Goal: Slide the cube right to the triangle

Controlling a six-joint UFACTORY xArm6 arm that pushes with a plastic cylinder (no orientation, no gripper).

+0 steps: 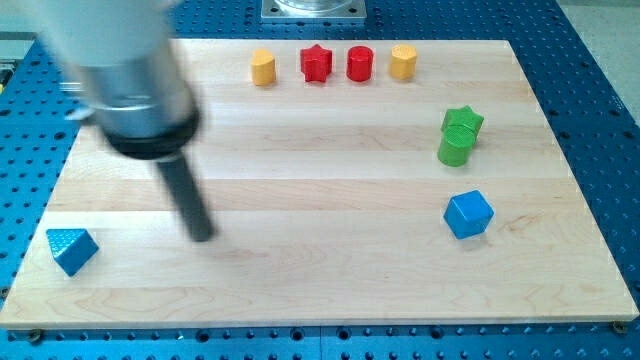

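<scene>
A blue cube (468,214) lies at the view's right, below the middle of the board. A blue triangle (71,249) lies near the board's bottom left corner. My tip (203,236) rests on the board left of centre, to the right of the triangle and far to the left of the cube. It touches no block. The rod and its grey mount are blurred.
Along the view's top stand a yellow block (263,68), a red star (316,63), a red cylinder (360,64) and a yellow hexagon-like block (403,61). A green star (463,123) touches a green cylinder (454,148) above the cube. The wooden board (320,290) sits on a blue perforated table.
</scene>
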